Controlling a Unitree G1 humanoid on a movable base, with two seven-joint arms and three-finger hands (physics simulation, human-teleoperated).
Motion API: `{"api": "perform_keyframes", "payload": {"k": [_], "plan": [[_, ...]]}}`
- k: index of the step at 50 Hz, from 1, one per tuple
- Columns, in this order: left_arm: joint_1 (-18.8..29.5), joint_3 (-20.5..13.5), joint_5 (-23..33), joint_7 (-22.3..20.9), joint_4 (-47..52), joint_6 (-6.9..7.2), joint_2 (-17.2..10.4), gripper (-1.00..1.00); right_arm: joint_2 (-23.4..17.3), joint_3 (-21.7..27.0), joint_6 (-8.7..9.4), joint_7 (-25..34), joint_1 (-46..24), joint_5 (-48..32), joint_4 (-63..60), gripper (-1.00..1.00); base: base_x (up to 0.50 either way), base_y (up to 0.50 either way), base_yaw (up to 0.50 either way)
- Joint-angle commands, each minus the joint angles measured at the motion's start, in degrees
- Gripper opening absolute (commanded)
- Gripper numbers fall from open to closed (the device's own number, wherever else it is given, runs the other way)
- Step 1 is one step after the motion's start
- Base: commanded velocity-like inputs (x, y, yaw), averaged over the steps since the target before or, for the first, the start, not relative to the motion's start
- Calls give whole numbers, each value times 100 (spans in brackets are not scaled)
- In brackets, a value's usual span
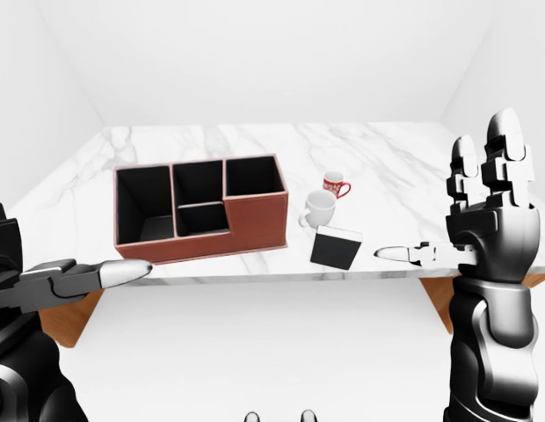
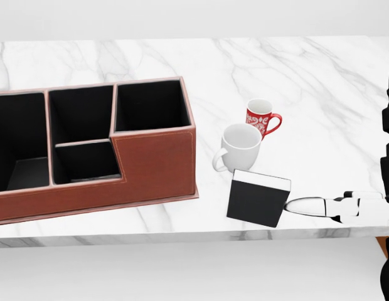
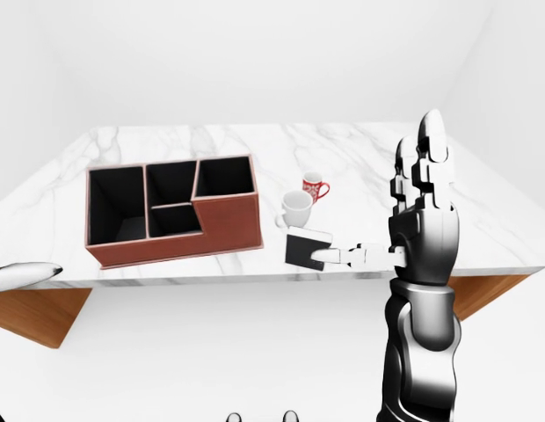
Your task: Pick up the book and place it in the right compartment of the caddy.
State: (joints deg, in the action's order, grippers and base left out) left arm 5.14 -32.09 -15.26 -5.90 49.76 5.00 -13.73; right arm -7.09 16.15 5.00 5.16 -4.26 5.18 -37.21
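The black book point(image 2: 257, 199) with a white page edge stands near the marble table's bottom edge in the head view, just below the white mug. To its left is the brown caddy point(image 2: 154, 160); its right compartment point(image 2: 149, 105) is black inside and holds nothing. My right hand point(image 1: 470, 207) is open, fingers upright. Its thumb point(image 2: 310, 205) points left and ends at the book's right edge; I cannot tell whether it touches. My left hand point(image 1: 88, 277) is open and held low at the left, off the table, below the caddy.
A white mug point(image 2: 239, 144) and a red mug point(image 2: 260, 118) stand close above the book, right of the caddy. The marble table point(image 2: 320, 75) stretches wide to the right. Wooden supports point(image 1: 79, 316) show under its corners.
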Motion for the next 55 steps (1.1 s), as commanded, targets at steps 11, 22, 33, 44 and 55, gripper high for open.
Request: {"api": "perform_keyframes", "payload": {"k": [11,22,33,44,55], "plan": [[24,-78,-67,10,65,0,-46,100,-14,5,0,-11,-28,-21,-105,100,38,-9,0],[63,-96,-114,39,84,0,-76,100,-15,-80,0,14,-65,-185,-10,100,31,1,0],[2,-57,-55,17,10,0,-39,100,4,-50,0,24,-28,-185,43,100,28,7,0],[-34,-39,-20,-2,1,0,2,100,10,-43,0,18,-11,-164,68,100,28,7,0],[-44,-53,-16,-23,-11,0,8,100,-1,-14,0,24,-15,-142,44,100,29,7,0]]}}
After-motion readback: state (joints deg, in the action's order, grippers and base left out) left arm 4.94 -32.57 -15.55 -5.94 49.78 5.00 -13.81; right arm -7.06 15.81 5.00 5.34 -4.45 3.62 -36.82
